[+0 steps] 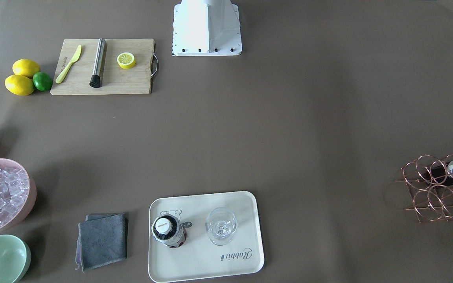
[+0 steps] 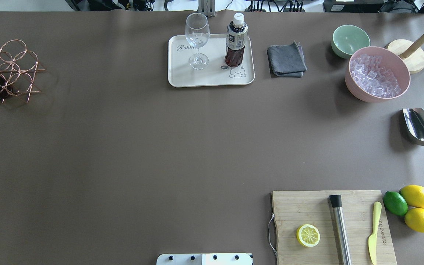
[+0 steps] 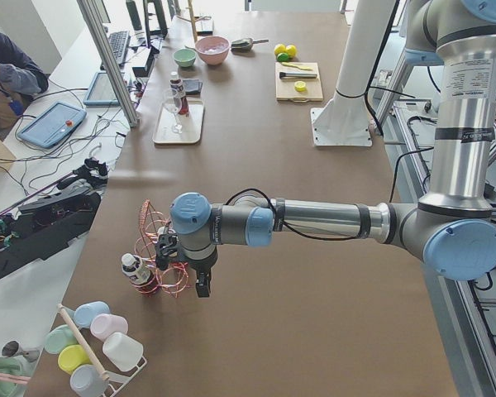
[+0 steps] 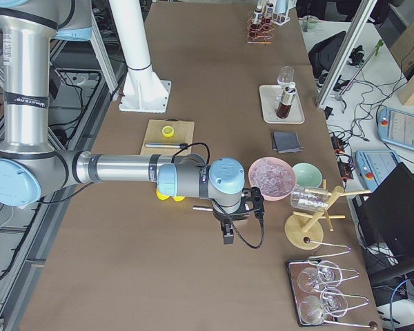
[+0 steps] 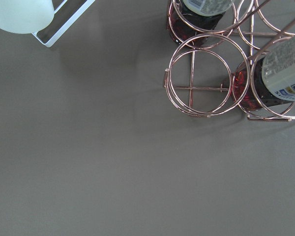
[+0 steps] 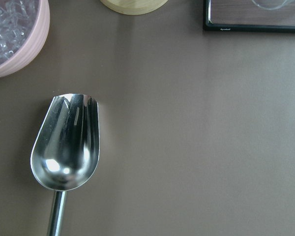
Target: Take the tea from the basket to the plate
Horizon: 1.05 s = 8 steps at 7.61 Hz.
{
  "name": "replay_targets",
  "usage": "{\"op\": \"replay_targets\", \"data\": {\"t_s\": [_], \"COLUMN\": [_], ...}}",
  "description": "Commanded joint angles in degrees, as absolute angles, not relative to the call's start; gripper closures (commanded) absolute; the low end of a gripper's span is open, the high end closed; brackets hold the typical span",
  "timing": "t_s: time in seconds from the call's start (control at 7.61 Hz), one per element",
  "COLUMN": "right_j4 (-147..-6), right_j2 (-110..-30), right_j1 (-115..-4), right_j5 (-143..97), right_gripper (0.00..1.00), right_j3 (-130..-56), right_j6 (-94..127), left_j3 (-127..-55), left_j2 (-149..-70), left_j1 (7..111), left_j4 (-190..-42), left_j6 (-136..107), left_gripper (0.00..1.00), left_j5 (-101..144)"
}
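Note:
One tea bottle (image 2: 236, 42) with a white cap stands upright on the cream "Rabbit" tray (image 2: 212, 80), also seen in the front view (image 1: 168, 232) on the tray (image 1: 210, 267). The copper wire basket (image 2: 9, 70) sits at the table's far left end and holds two more tea bottles (image 5: 285, 66) (image 5: 201, 6) standing in its rings. My left gripper (image 3: 202, 285) hangs next to the basket (image 3: 161, 265); I cannot tell if it is open. My right gripper (image 4: 228, 234) hovers near the pink bowl; I cannot tell its state either.
A wine glass (image 2: 197, 40) stands on the tray beside the bottle. A grey cloth (image 2: 286, 60), mint bowl (image 2: 350, 38), pink ice bowl (image 2: 377, 73) and steel scoop (image 2: 420, 129) lie to the right. A cutting board (image 2: 329, 224) with lemon half, muddler and knife sits front right.

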<state>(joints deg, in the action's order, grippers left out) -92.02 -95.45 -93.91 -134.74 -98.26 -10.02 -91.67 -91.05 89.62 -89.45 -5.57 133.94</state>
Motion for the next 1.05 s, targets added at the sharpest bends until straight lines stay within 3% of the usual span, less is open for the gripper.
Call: {"op": "replay_targets", "data": {"t_s": [0.0,0.92], "right_j4": [-92.02,-92.02], "right_j2": [-95.45,-95.45], "right_j1": [-94.04,-94.22], "right_j5": [-134.74,-134.74], "right_gripper": [0.00,0.00], "right_j3": [-98.26,-98.26], "right_j6": [-10.02,-10.02], "left_j3": [-89.66,-90.53], "left_j2": [-91.75,-91.85], "left_j1": [86.93,86.66], "left_j4": [-89.47,-89.47], "left_j6": [-5.54,-5.54], "left_gripper": [0.02,0.02], "left_j5": [133.86,134.03]}}
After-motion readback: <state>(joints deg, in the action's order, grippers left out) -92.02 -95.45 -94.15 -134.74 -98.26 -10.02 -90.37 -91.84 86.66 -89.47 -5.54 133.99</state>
